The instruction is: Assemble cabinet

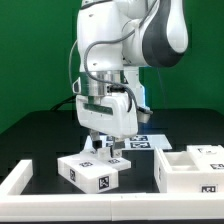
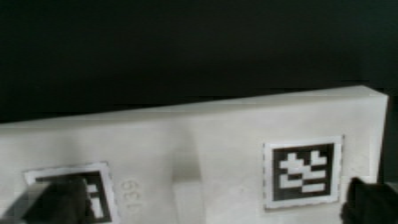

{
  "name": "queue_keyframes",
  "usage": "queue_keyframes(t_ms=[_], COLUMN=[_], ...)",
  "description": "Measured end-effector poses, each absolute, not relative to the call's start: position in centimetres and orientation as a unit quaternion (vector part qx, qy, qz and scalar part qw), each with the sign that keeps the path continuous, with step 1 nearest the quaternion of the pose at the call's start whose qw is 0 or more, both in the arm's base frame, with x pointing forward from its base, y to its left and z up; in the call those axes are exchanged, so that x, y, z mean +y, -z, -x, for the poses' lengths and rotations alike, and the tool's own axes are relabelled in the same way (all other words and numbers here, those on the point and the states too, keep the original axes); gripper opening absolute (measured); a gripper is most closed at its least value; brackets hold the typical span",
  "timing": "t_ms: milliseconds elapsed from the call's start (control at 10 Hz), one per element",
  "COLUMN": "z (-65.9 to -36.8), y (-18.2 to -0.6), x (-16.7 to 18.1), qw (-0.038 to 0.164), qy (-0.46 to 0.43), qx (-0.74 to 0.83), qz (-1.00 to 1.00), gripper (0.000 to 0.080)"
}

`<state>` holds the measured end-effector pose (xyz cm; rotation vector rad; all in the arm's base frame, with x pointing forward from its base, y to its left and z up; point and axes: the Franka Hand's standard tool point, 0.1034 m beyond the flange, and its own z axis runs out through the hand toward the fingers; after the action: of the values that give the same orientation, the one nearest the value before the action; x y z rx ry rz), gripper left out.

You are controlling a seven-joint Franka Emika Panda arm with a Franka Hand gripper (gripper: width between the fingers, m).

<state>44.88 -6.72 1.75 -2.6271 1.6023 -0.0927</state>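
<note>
A small white cabinet piece (image 1: 92, 171) with black-and-white tags lies on the dark table, in the front middle of the exterior view. My gripper (image 1: 104, 148) hangs just above its far edge. In the wrist view the piece (image 2: 196, 140) fills the lower half and shows two tags. A dark fingertip stands at each lower corner of that view, wide apart. The gripper (image 2: 203, 208) is open and holds nothing. The large white cabinet body (image 1: 188, 170) with inner compartments sits at the exterior view's right.
The marker board (image 1: 143, 142) lies flat behind the piece, right of the gripper. A white border rail (image 1: 20, 180) runs along the table's front left. Another white tagged part is at the right-hand top of the cabinet body.
</note>
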Motion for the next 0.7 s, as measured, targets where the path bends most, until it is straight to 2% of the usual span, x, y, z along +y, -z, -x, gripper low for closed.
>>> queue_keyframes(t_ms=[200,300,400,500,600,700], z=[-44.9,-44.9,-44.8,-44.8,-44.8,-44.5], y=[-1.7,-1.7,-1.7,-1.8,-2.3,-2.9], x=[-6.7,-6.7,-6.7,-6.8,-6.7,-5.6], qw=[0.031,0.031,0.031,0.033,0.042,0.047], qy=[0.030,0.030,0.030,0.029,0.027,0.024], qx=[0.520,0.520,0.520,0.525,0.548,0.567], qz=[0.853,0.853,0.853,0.850,0.835,0.822], gripper=[0.0379,0.0379,0.0202,0.0202,0.0061,0.0061])
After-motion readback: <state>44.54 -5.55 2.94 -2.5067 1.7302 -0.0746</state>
